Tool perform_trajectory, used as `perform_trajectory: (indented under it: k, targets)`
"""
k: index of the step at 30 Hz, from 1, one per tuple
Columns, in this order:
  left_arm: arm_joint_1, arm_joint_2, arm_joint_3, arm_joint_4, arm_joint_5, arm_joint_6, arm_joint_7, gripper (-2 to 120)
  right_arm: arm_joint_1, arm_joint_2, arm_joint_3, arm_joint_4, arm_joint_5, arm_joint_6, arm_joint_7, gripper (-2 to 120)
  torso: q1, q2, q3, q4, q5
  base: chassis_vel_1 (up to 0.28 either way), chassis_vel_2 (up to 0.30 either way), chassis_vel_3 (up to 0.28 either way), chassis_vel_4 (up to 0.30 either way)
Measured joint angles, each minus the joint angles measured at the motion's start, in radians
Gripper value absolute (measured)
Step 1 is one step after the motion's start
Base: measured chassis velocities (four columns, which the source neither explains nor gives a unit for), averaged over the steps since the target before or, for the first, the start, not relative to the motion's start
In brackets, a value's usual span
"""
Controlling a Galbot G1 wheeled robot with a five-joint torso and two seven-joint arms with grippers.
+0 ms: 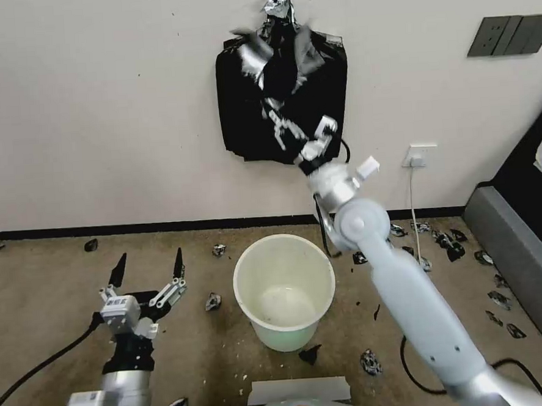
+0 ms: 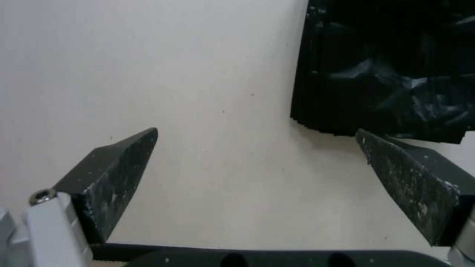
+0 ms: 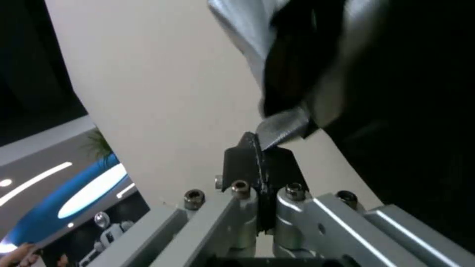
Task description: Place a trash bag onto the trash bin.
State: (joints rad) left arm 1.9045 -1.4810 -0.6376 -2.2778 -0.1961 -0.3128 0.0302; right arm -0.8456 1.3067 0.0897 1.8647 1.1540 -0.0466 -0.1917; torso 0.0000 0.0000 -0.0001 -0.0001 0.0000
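A: Black film, top centre of head view – right gripper (image 1: 276, 124) is reaching up onto the bundle of bags (image 1: 240, 107) hanging on the wall (image 1: 94, 116), fingers clenched on a fold of the trash bag (image 3: 284, 126), gripping at wall height

B: Left one?

A: Left gripper (image 1: 147, 267) is idling lower left over the floor, jaws spread wide, holding nothing

B: Bin?

A: Trash bin (image 1: 284, 291) is sitting bottom centre, upright, unlined, well below the bundle

B: Tips for the pull?

A: I'd say peel one layer only, pull down and away slow – thin film, likely tearing

B: Room?

A: Brownish carpet (image 1: 56, 302), black scraps (image 1: 213, 301) lying around the bin, socket (image 1: 420, 155) right of centre on the wall
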Motion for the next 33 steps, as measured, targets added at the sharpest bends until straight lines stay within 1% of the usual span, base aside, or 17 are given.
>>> perform_trajectory:
  k: [5, 7, 11, 19, 33]
  targets:
    - [0.001, -0.001, 0.002, -0.003, 0.001, -0.002, 0.0, 100, -0.024, -0.016, -0.01, 0.028, -0.014, -0.001, 0.008, 0, 0.0, 0.0, 0.0, 0.0, 0.0, 0.0, 0.0, 0.0, 0.0]
    - [0.002, -0.002, 0.005, -0.009, 0.002, -0.004, 0.001, 100, -0.049, -0.035, -0.025, 0.054, -0.042, -0.002, 0.014, 0, 0.0, 0.0, 0.0, 0.0001, 0.0, 0.0, 0.0, 0.0, 0.0]
    - [0.003, -0.003, 0.006, -0.013, 0.002, -0.006, 0.002, 100, -0.073, -0.044, -0.032, 0.073, -0.061, -0.004, 0.019, 0, 0.0, 0.0, 0.0, 0.0001, 0.0, 0.0, 0.0, 0.0, 0.0]
    - [0.005, -0.001, 0.011, -0.027, 0.004, -0.01, 0.003, 100, -0.152, -0.084, -0.049, 0.136, -0.155, -0.006, 0.018, 0, 0.0, 0.0, 0.0, 0.0, 0.0001, 0.0, 0.0, 0.0, 0.0]
    - [0.006, 0.004, 0.022, -0.046, 0.008, -0.01, 0.004, 100, -0.253, -0.137, -0.05, 0.207, -0.265, -0.002, -0.001, 0, 0.0, 0.0, 0.0, 0.0001, 0.0, 0.0, 0.0, 0.0, 0.0]
